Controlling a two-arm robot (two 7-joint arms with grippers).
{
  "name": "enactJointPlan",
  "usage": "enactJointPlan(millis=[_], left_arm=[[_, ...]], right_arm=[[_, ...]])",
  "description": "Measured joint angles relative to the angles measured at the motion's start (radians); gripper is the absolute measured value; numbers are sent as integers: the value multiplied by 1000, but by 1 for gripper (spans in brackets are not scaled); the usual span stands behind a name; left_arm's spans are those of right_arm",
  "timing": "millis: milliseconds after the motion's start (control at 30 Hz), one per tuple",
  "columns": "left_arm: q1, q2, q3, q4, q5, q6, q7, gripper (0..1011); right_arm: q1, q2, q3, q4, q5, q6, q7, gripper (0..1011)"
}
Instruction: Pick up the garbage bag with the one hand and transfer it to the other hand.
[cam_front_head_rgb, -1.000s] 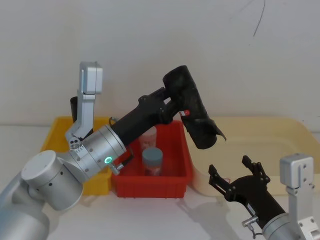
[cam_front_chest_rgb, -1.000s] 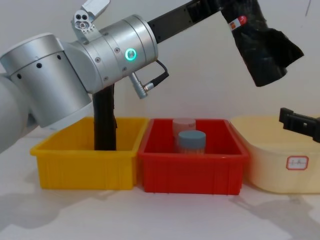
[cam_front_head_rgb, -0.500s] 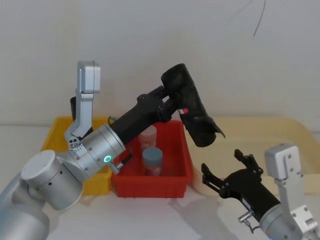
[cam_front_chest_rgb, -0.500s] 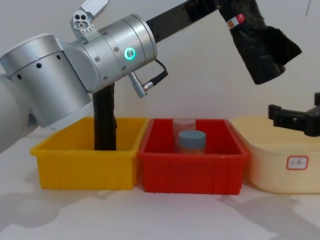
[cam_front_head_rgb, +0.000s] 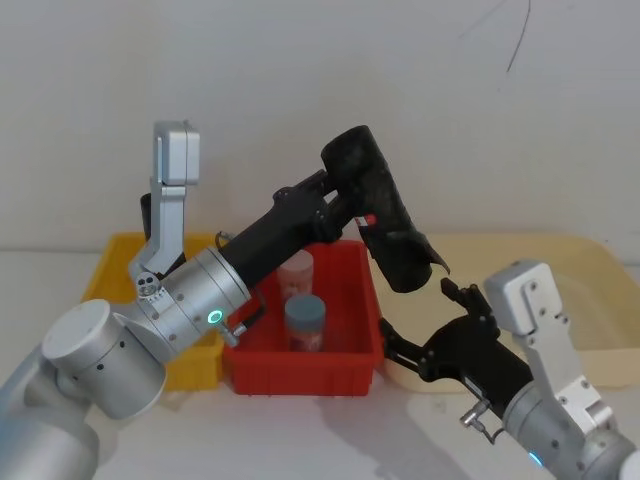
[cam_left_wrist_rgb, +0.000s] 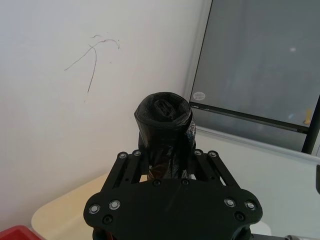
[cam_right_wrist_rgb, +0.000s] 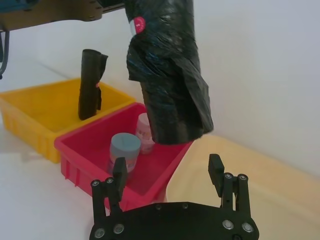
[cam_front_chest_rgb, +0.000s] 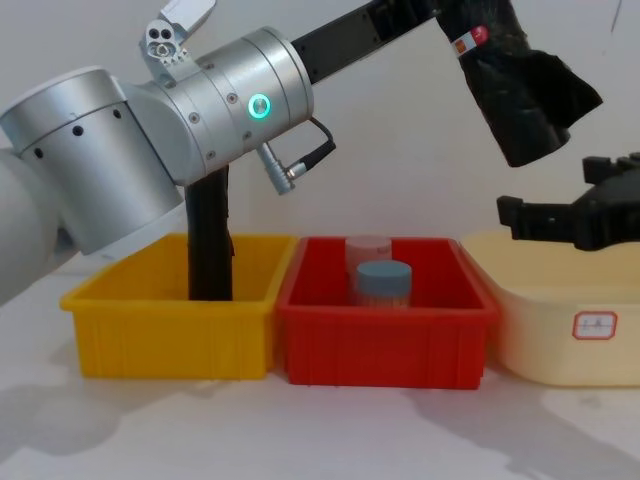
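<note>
Two pincers count for this handover. Head view: my left pincer is clamped across the upper half of the bag, holding it high above where the red bin meets the cream tub. The bag's long axis tilts, with its top end up and left and its loose end hanging down and right. My right pincer sits just below that loose end, spread wide and holding nothing.

Left wrist view: the roll is gripped, end-on.

Right wrist view: the bag hangs dead ahead, centred over my right pincer's gap.

Chest view: the bag is above and the right pincer beneath, not touching. I judge the right pincer must rise along that axis.
</note>
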Motion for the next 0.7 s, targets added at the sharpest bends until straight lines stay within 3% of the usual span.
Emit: enactJointPlan(millis=[700], left_arm=[[0, 0, 0, 1, -1, 0, 0, 371]], right_arm=[[62, 12, -11, 29, -51, 7, 45, 1000]])
